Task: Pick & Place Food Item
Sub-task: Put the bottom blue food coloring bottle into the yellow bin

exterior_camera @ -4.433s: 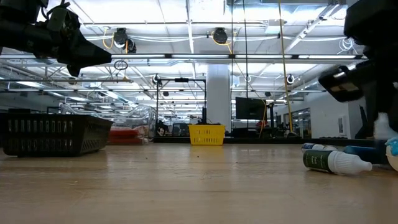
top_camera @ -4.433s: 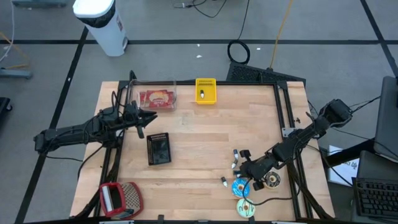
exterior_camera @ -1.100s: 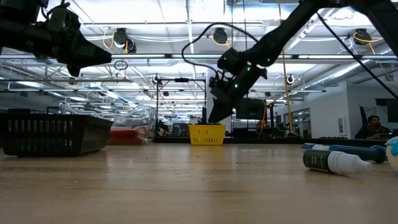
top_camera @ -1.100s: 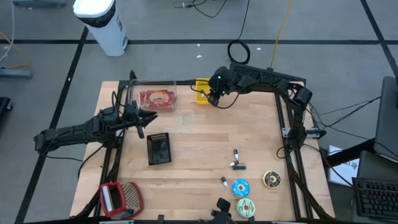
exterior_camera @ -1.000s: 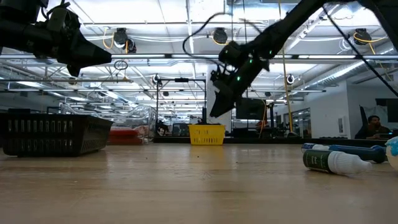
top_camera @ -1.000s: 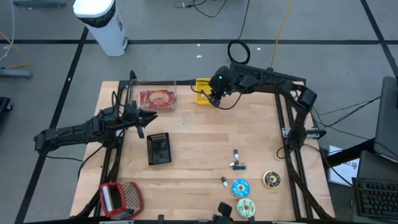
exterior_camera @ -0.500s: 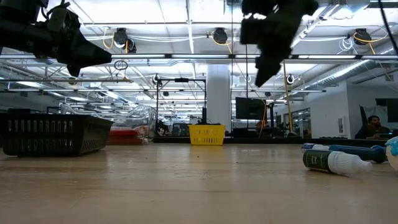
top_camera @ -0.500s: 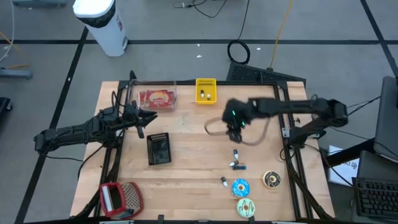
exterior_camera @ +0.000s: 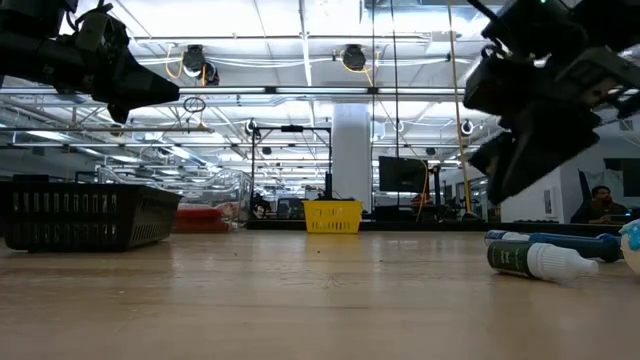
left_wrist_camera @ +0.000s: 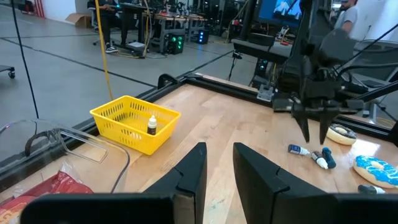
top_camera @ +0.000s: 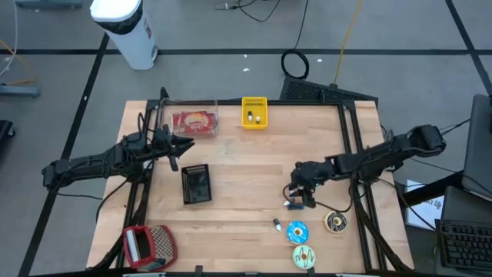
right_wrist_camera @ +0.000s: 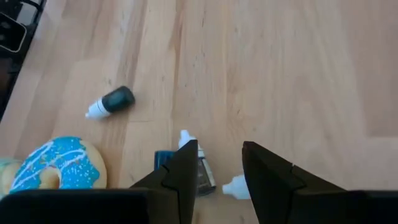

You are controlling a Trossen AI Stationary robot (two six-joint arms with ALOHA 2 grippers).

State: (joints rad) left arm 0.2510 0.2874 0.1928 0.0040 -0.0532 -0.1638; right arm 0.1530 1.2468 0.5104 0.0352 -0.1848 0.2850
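Three doughnuts lie flat on the table near its right front: a blue one (top_camera: 297, 231), a chocolate one (top_camera: 335, 222) and a yellow-green one (top_camera: 304, 256). My right gripper (top_camera: 295, 195) hangs open above small dropper bottles (right_wrist_camera: 201, 173) just beyond the blue doughnut (right_wrist_camera: 53, 163), pointing slantwise down, with nothing between its fingers. In the low view it (exterior_camera: 500, 180) is clear of the table. My left gripper (top_camera: 188, 143) waits at the table's left, raised and level; in its wrist view it (left_wrist_camera: 217, 168) is open and empty.
A yellow basket (top_camera: 254, 112) with small bottles in it stands at the far edge, beside a clear tub (top_camera: 192, 121) holding a red packet. A black basket (top_camera: 196, 184) sits left of centre and a red item (top_camera: 148, 245) at the near left. A dark bottle (top_camera: 277, 225) lies by the doughnuts.
My right gripper has swung away from the yellow basket at the far edge toward the table's near right and now hangs over the small bottles beside the doughnuts.
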